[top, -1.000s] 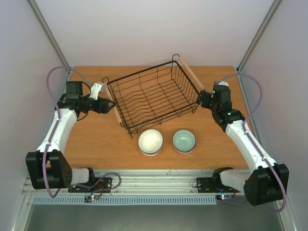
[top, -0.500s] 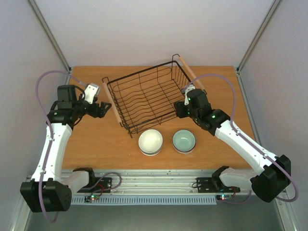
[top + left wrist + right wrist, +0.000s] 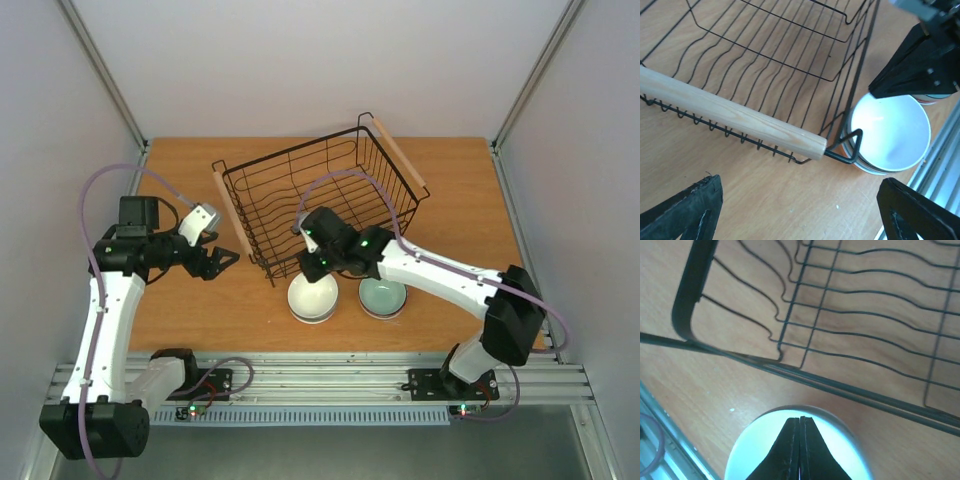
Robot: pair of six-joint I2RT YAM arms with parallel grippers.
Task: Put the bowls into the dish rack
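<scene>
Lower centre of the top view: white bowl (image 3: 314,299), just outside the rack's (image 3: 230,212) near corner, right gripper (image 3: 800,421) over it, fingers pressed together and empty; best to part them, straddle the rim, pinch, lift above the wire.

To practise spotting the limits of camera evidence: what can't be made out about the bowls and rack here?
- Whatever is nested under the white bowl: top view, covered by it.
- Mint bowl: left wrist view, mostly hidden behind the right gripper.
- White bowl's near part: right wrist view, cut by the bottom edge.
- Dish rack: its right-side handle lies outside both wrist views.
</scene>
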